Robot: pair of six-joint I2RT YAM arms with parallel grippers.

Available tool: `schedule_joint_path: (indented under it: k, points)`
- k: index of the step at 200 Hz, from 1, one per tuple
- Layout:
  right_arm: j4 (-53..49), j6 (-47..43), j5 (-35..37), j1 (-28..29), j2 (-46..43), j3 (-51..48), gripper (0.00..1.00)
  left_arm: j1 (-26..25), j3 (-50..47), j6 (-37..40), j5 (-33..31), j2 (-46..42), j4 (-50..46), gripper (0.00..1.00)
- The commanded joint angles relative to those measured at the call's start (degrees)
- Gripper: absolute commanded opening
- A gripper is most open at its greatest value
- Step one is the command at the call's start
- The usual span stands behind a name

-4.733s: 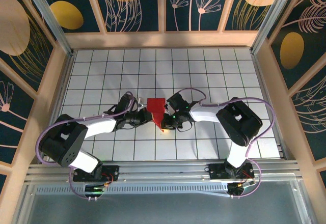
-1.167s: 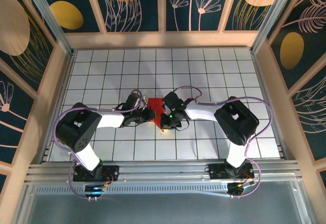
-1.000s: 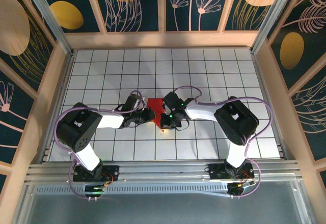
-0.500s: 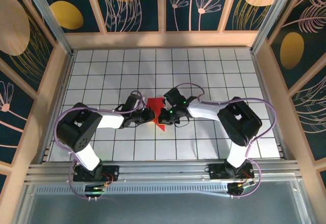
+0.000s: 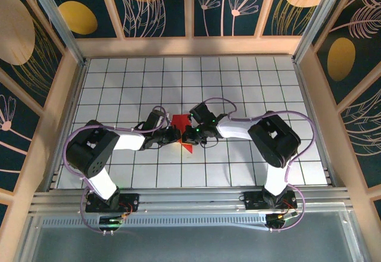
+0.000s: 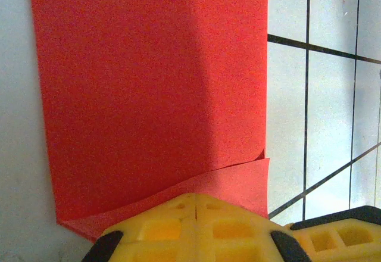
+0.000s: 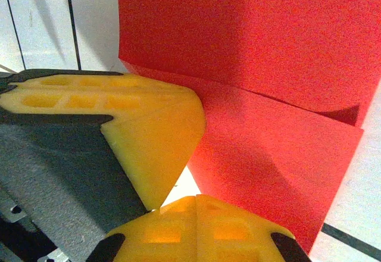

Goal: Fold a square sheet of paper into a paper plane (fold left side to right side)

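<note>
The square sheet of paper (image 5: 180,121) is bright red and lies folded on the white grid table, a lower layer sticking out beneath the upper one (image 6: 149,83). My left gripper (image 5: 175,136) is shut; its yellow tips (image 6: 195,199) rest on the paper's near edge, on the protruding flap. My right gripper (image 5: 188,136) is shut too, its tips (image 7: 196,201) on the edge of the paper's (image 7: 256,53) flap and nearly touching the left gripper's fingers (image 7: 149,128). Both grippers cover the paper's middle from above. No finished paper plane is in view.
The white grid table (image 5: 238,83) has wooden walls with dark floral panels on three sides. Both arms reach inward from the near edge, their cables looping above the wrists. A metal rail (image 5: 190,199) runs along the front.
My right gripper has slid left across the paper until it meets the left gripper. The left gripper has stayed put over the last second, and less red paper shows between them.
</note>
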Motion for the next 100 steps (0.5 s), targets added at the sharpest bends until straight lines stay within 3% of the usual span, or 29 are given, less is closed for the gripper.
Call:
schedule_joint_path:
  k: [1,100]
  points:
    - [1.9,1.0,-0.6,0.7,1.2,-0.4,0.0,0.1,-0.5,0.0,-2.9,2.8,-4.7,0.0]
    - [-1.3,0.4,1.1,0.8,1.4,-3.9,0.0,0.1,0.7,0.4,-3.9,3.8,-6.2,0.0]
